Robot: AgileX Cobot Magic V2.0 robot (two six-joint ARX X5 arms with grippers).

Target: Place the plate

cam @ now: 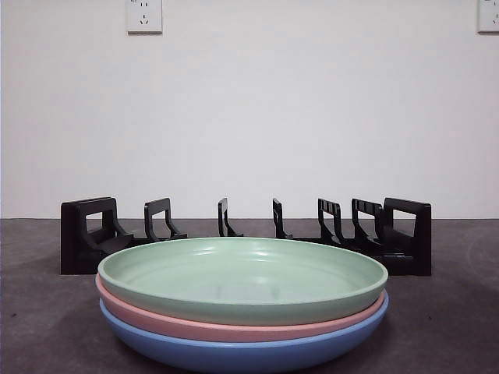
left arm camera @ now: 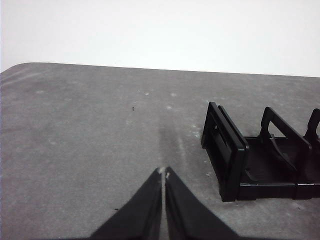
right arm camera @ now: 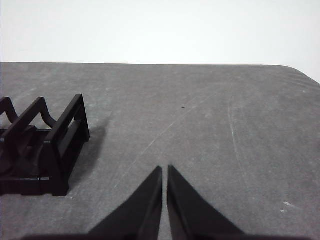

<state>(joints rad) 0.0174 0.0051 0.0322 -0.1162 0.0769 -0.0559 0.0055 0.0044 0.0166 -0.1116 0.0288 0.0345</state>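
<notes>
left end effector [left arm camera: 163, 172]: two matte black jaws tapering to thin points. right end effector [right arm camera: 164, 169]: identical black tapered pair.

A dark grey table [cam: 456, 327] runs from the near edge to a plain white wall [cam: 249, 117] at the far side. Its top is matte and worn, with pale dusty flecks and thin light scratches [right arm camera: 165, 131] curving across it on the right side, and one small dark speck [left arm camera: 133, 107] on the left side. The far corners are rounded. High on the wall sit two white sockets: one [cam: 144, 15] to the left, another [cam: 489, 15] cut by the right edge.
</notes>
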